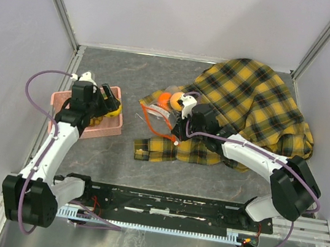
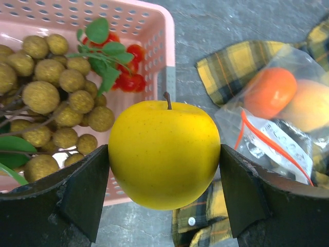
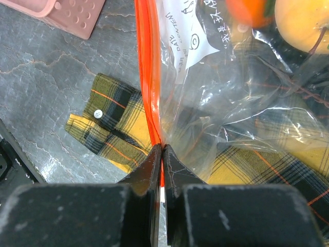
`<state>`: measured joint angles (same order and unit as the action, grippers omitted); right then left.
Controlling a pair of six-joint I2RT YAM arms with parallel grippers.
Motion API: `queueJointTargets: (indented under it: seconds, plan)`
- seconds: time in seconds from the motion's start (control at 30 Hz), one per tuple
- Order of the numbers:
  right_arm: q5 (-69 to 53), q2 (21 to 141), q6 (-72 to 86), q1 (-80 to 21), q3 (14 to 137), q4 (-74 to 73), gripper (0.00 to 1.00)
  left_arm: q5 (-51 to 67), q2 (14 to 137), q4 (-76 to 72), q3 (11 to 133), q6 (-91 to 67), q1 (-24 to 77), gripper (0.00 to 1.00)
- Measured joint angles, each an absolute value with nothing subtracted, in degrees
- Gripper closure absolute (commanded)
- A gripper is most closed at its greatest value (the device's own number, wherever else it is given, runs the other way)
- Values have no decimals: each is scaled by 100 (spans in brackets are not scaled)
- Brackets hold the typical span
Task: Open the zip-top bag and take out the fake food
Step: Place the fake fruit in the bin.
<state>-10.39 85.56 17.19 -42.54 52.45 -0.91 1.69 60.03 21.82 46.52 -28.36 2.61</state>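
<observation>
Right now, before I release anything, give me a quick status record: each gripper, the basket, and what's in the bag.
Left gripper: shut on the yellow apple, at the pink basket rim
Right gripper: pinched shut on the zip strip of the zip-top bag
In basket: longan bunch, red berries
In bag: orange fruit, pale yellow fruit
Under bag: plaid cloth

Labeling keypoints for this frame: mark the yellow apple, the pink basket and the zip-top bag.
yellow apple [image 2: 164,154], left wrist view, centre of its skin.
pink basket [image 2: 154,31], left wrist view, perforated wall near the corner.
zip-top bag [image 3: 148,77], right wrist view, on the red-orange zip strip.
</observation>
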Motion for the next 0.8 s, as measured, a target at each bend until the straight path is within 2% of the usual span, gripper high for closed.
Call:
queueJointTargets:
  seconds: [0.27, 0.4, 0.5, 0.57, 0.73, 0.8]
  plan:
    - [-1052, 8632, 1741, -4254, 5245, -89, 90, -733, 6652, 2263, 5146, -2860, 259, 92]
    - [-1070, 8632, 1772, -4254, 5245, -89, 90, -902, 7057, 2272, 5391, -2891, 259, 83]
    - [-1074, 8632, 1774, -4254, 5245, -86, 90, -1002, 7328, 2294, 5551, -2926, 250, 70]
    - [-1076, 8632, 1774, -4254, 5245, -89, 89, -1066, 7516, 2355, 5677, -2971, 231, 65]
    - [-1092, 8632, 1774, -4254, 5245, -86, 89, -1118, 7907, 2432, 5911, -3050, 176, 40]
    - [-1092, 8632, 1774, -4254, 5245, -86, 89, -1107, 8020, 2436, 5964, -3070, 156, 24]
